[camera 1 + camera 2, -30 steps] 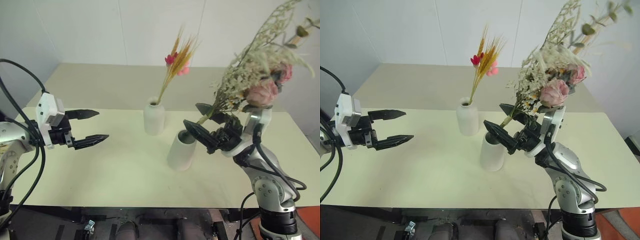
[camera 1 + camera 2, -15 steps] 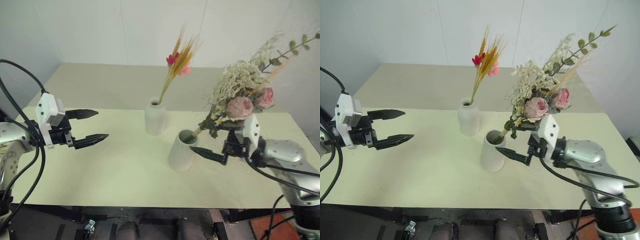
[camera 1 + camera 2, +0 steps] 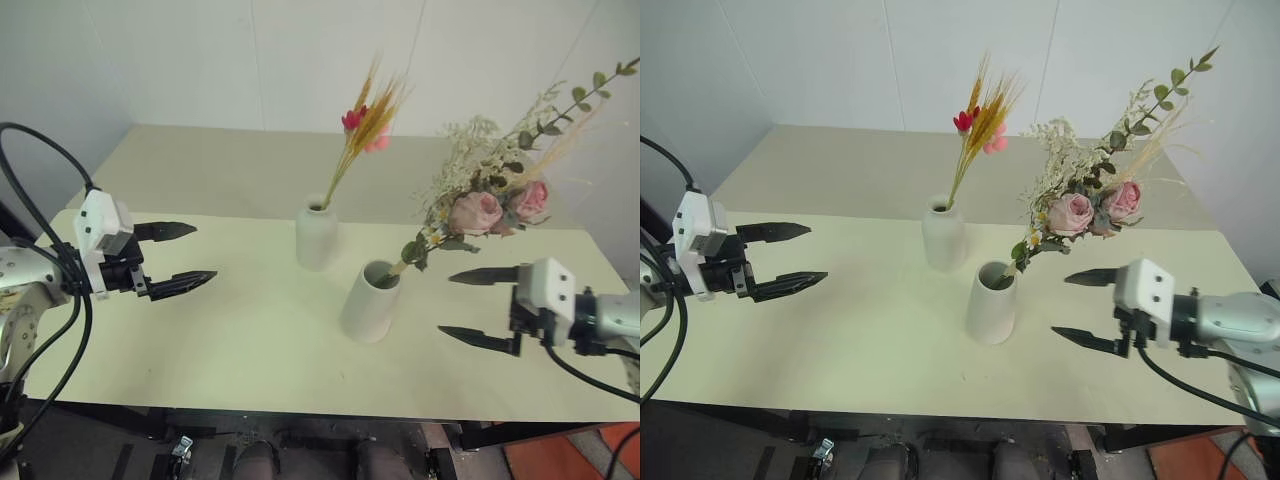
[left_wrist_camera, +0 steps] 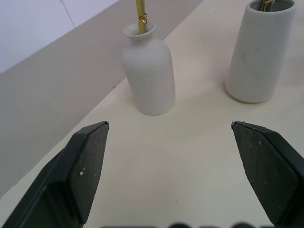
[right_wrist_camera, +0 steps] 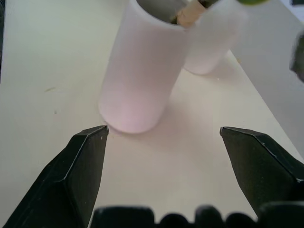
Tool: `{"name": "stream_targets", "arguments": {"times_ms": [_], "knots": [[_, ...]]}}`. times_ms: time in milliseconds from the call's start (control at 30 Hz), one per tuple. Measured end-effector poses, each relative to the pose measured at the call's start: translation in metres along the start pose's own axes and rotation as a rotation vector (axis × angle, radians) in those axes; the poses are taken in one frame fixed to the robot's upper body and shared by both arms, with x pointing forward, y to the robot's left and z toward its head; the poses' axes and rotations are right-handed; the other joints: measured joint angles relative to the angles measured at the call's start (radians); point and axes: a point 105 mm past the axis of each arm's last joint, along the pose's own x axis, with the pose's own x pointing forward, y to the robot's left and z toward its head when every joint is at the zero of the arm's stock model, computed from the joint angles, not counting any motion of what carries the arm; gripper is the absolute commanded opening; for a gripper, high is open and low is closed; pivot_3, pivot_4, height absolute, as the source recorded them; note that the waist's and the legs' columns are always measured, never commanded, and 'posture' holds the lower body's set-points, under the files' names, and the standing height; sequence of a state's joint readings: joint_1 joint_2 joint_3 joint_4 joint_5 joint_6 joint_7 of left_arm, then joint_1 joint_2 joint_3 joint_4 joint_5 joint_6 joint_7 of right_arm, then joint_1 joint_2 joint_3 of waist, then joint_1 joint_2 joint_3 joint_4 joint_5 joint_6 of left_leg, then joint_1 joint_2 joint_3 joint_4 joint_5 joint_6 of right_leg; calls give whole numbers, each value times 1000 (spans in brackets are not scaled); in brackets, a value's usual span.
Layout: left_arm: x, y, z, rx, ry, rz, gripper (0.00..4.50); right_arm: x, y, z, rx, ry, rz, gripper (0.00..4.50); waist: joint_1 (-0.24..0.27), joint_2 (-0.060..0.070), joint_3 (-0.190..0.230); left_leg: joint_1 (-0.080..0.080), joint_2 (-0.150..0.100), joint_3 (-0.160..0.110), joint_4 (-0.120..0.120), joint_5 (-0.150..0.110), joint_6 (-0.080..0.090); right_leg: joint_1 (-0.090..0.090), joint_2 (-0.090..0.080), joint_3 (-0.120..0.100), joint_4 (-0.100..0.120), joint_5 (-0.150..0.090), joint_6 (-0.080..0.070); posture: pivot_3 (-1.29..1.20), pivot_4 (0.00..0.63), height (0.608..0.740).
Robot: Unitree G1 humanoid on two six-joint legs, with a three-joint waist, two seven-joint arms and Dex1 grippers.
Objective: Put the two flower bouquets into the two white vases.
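Two bouquets, two vases, and from my seat both look planted, so I'd call the job basically done. Going left to right: my left gripper [image 3: 182,254] hangs over the table's [image 3: 230,340] left side with its fingers spread wide and nothing in them, parked well clear of the flowers, I guess so it can't knock anything over. Next is the small narrow-necked vase [image 3: 316,233] near the table's middle, with the slim orange-yellow spray [image 3: 362,130] standing in its neck. Its long axis runs nearly upright, tipped a bit to the right, blooms on top. Just beside it, closer to me, sits the wide-mouthed vase [image 3: 370,299]. The bushy rose bunch [image 3: 492,200] has its stems in that mouth and leans hard up and to the right, resting on the rim, which is why the heads hang out past the vase. My right gripper [image 3: 482,308] hovers on the right, jaws wide and empty, apart from the vase and below the roses.
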State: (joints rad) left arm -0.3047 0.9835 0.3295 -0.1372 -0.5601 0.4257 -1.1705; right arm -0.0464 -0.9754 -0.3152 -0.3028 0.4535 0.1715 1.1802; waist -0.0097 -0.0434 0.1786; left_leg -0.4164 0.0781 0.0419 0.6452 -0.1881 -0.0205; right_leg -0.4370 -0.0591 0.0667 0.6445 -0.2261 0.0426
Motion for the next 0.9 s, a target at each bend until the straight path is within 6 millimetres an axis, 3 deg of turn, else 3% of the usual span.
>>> {"name": "stream_targets", "arguments": {"times_ms": [300,500,900], "knots": [[-25,3,12,20,-25,22,4500,-88,-21,27,33,-46,-216,4453,-8,0,0,4,0,0,0,0,0,3,0,0,0,0,0,0,150,740],[-34,5,3,-14,-2,28,4500,-116,-20,26,67,5,-250,4453,-6,0,0,10,0,0,-1,0,0,10,0,0,-3,-5,-7,0,150,740],[-48,8,-1,-20,31,61,4500,-116,-20,15,94,46,-272,4453,-11,-1,0,11,0,1,-1,-1,-1,11,-1,0,-4,-5,-7,0,150,740]]}}
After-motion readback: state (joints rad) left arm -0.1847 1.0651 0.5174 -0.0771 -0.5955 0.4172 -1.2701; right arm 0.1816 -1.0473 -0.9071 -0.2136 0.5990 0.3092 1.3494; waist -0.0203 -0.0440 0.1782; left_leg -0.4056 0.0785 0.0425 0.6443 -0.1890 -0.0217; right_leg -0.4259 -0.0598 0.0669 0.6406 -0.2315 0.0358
